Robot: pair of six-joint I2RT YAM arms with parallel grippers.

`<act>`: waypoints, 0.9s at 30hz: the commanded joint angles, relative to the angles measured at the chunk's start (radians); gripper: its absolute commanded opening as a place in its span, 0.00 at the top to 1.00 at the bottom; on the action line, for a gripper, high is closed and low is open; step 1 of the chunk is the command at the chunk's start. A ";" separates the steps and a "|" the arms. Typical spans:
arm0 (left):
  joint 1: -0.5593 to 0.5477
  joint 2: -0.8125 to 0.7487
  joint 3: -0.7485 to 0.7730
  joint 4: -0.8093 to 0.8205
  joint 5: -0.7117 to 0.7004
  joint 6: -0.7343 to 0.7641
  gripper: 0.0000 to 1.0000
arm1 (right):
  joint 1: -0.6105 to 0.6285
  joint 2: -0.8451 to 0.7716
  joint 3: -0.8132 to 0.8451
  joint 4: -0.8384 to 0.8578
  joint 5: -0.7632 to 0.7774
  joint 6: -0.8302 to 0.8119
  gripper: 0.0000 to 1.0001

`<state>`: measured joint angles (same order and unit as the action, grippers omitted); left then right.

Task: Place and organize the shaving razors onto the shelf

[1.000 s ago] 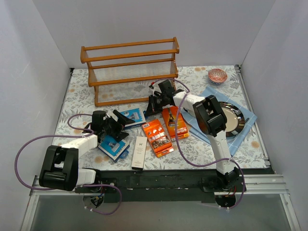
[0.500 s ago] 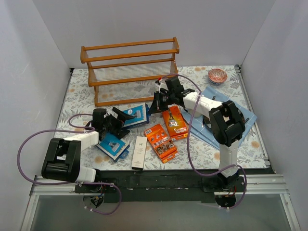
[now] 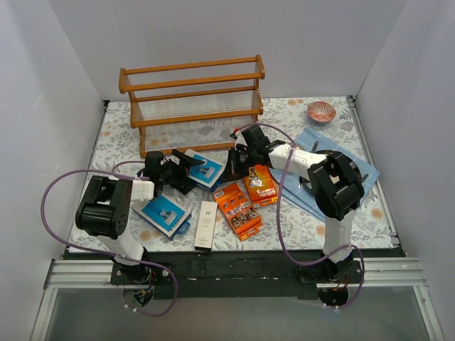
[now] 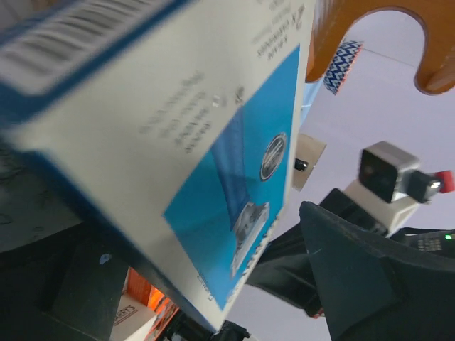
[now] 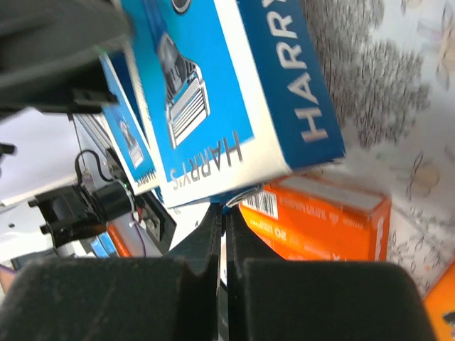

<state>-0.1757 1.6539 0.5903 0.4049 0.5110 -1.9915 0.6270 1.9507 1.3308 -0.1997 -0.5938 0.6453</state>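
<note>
The wooden shelf (image 3: pixel 192 99) stands at the back, with no packs on it. One blue razor pack (image 3: pixel 207 170) lies tilted between my two grippers. My right gripper (image 3: pixel 232 167) is shut on its right edge; in the right wrist view the jaws (image 5: pixel 225 213) pinch the pack's (image 5: pixel 213 92) thin rim above an orange pack (image 5: pixel 320 220). My left gripper (image 3: pixel 185 165) is open at the pack's left side; the pack (image 4: pixel 178 128) fills the left wrist view between the spread fingers (image 4: pixel 355 277). A second blue pack (image 3: pixel 165 213), the white box (image 3: pixel 206 224) and two orange packs (image 3: pixel 238 206) (image 3: pixel 261 183) lie on the table.
A blue cloth (image 3: pixel 359 186) lies at the right, partly under my right arm. A small patterned bowl (image 3: pixel 320 111) sits at the back right. White walls close in the table on three sides. Purple cables loop by both arms.
My left gripper left the lower blue pack and moved up and right to the upper one. My right gripper closed on that pack's right edge and shifted it slightly right.
</note>
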 commanded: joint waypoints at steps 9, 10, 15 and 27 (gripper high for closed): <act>-0.019 -0.056 0.008 0.161 0.096 -0.015 0.70 | 0.030 -0.082 -0.035 0.012 -0.061 -0.033 0.90; -0.019 -0.046 0.006 0.205 0.107 -0.007 0.73 | 0.028 -0.090 -0.036 0.016 -0.060 -0.039 0.90; -0.025 0.041 0.072 0.302 0.150 0.003 0.75 | 0.027 -0.134 -0.080 0.023 -0.037 -0.070 0.90; -0.074 0.403 0.430 0.356 0.182 -0.079 0.62 | -0.067 -0.161 -0.140 0.034 -0.011 -0.065 0.99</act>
<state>-0.2325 2.0285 0.9035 0.7067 0.7624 -1.9812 0.5583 1.8019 1.1816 -0.1741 -0.5026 0.6094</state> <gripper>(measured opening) 0.363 0.095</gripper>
